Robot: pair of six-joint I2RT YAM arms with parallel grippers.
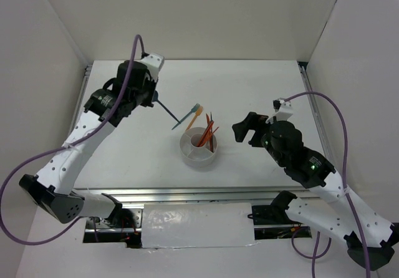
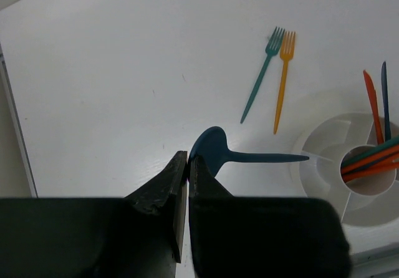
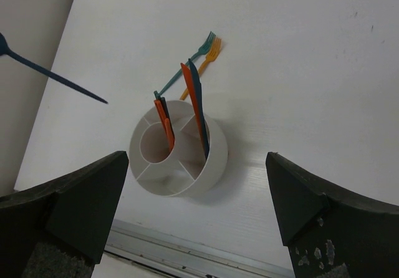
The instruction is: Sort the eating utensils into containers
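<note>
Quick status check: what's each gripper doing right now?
Left gripper: closed, pinching the blue spoon at the edge of its bowl.
Right gripper: open, holding nothing.

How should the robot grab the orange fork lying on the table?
By the tail end of its handle, coming straight down from above. The orange fork lies flat, and its prongs sit close beside the teal fork. The two handles spread apart toward their ends, which leaves room there for the open right hand.
</note>
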